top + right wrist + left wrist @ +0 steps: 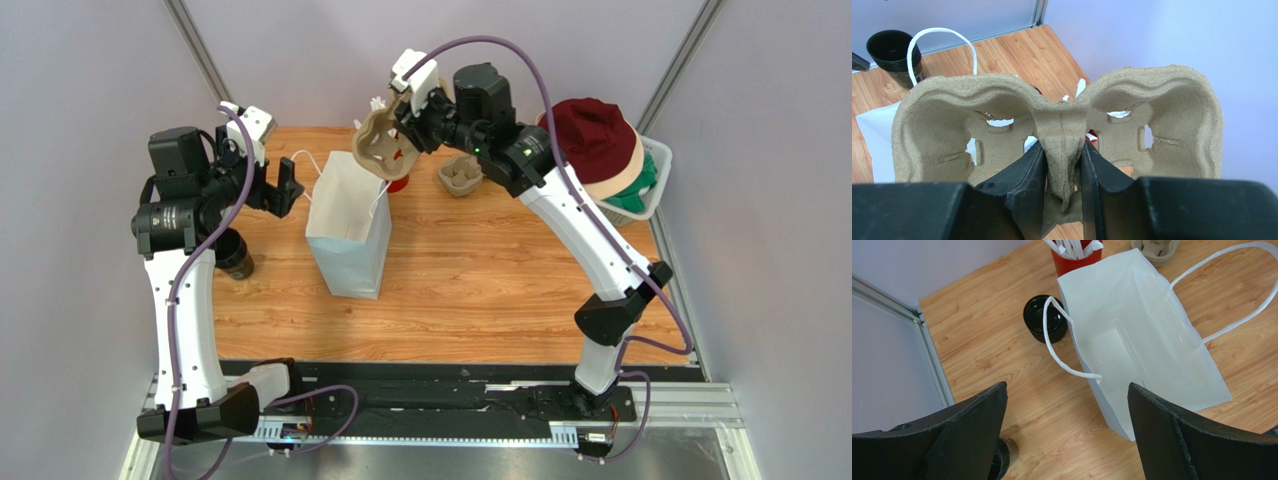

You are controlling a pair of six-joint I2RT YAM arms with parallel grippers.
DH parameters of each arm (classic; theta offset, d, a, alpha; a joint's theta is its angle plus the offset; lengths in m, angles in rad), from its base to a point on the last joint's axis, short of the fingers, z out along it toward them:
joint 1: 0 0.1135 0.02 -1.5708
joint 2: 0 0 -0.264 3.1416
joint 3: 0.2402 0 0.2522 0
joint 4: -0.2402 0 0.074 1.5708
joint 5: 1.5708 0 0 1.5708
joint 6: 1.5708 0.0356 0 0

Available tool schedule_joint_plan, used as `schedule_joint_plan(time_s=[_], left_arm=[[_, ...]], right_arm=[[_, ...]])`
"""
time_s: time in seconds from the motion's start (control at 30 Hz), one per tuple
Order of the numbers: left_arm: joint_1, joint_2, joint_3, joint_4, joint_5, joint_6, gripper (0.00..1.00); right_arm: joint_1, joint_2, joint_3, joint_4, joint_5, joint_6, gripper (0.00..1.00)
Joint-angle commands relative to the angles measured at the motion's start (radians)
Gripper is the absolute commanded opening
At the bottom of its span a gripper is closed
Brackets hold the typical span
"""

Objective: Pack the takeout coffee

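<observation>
**A:** Where is the coffee [237, 256] sitting?

**B:** It's standing upright on the table [500, 290], close to the left edge and under the left arm. The left wrist view is catching only a sliver of it behind a finger. A strip of bare wood is lying between it and the bag [345, 235].

**A:** What are the end effectors doing?

**B:** The left end effector [285, 190] is hanging wide open just left of the bag's mouth, holding nothing. The right end effector [1062, 170] is pinching the middle ridge of a tray [1059, 120]. Its jaws are standing narrow, and it is holding the tray tilted in the air over the bag's far end.

**A:** What's crowding the edges?

**B:** A black piece [1044, 317] is sitting just beside the bag's far-left corner, with one handle drooping across it. The straw cup [1074, 260] is standing just behind the bag, and the spare trays [460, 178] are sitting to its right. A basket [655, 160] of caps is sitting at the far right edge.

**A:** And room to move?

**B:** Bare wood is stretching from the bag's right side to the right arm, and forward to the near edge.
</observation>
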Motion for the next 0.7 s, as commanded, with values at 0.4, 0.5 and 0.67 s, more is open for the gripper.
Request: schedule_joint_plan(time_s=[0.4, 0.5, 0.67], left_arm=[[0.000, 0.030, -0.038, 0.040, 0.053, 0.007, 0.74], [0.000, 0.035, -0.056, 0.051, 0.053, 0.010, 0.70], [-0.001, 0.035, -0.088, 0.072, 0.052, 0.013, 0.67]], right_arm=[[0.215, 0.202, 0.089, 0.021, 0.188, -0.175, 0.29], [0.234, 0.222, 0.088, 0.014, 0.209, -0.207, 0.29], [0.251, 0.237, 0.060, -0.005, 0.234, -0.238, 0.27]])
